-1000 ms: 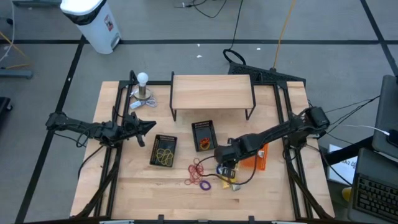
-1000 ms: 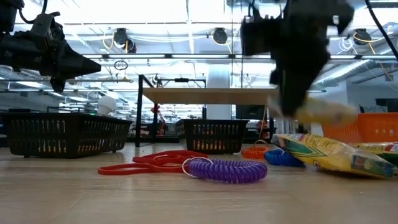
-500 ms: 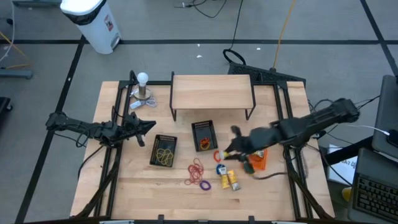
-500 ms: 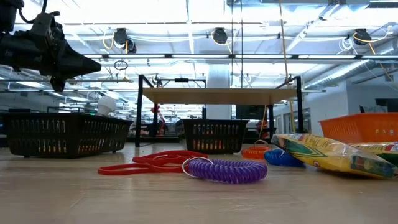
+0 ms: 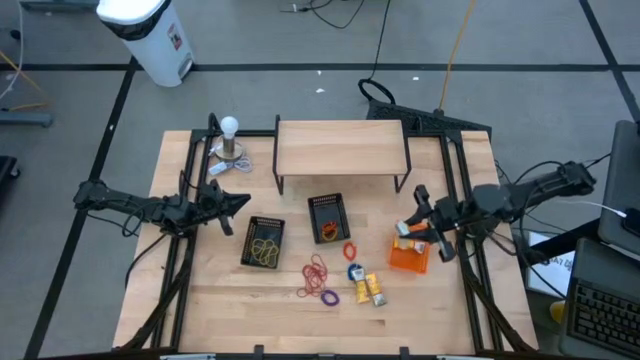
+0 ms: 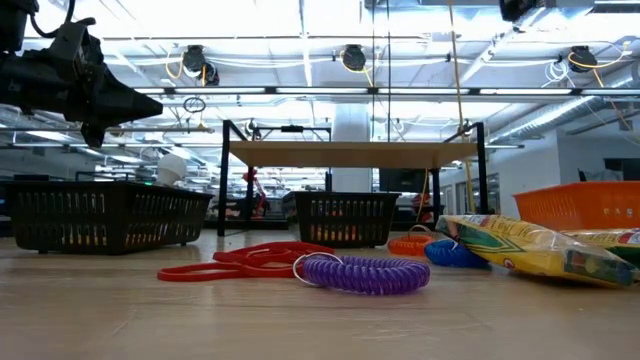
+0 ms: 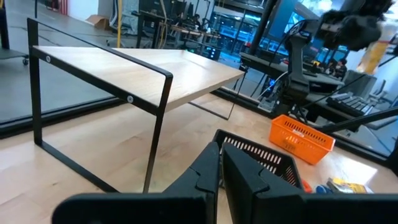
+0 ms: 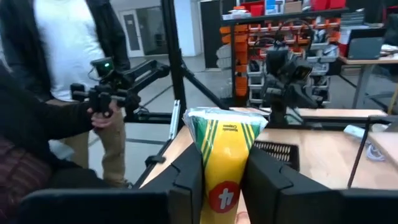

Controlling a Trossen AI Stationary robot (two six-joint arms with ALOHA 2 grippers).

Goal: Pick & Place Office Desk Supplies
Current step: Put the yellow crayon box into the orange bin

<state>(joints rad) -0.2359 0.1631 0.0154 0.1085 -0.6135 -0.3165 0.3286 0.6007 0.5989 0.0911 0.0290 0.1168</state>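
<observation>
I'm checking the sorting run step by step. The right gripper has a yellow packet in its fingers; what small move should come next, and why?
Probably lower it and let go: the right gripper is shut on the yellow packet, raised right by the orange basket. The left gripper waits shut at the table's left.

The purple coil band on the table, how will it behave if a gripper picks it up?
The purple coil band looks springy, so it would probably stretch and sag. It seems light. It touches the red rubber bands, which might drag along.
</observation>
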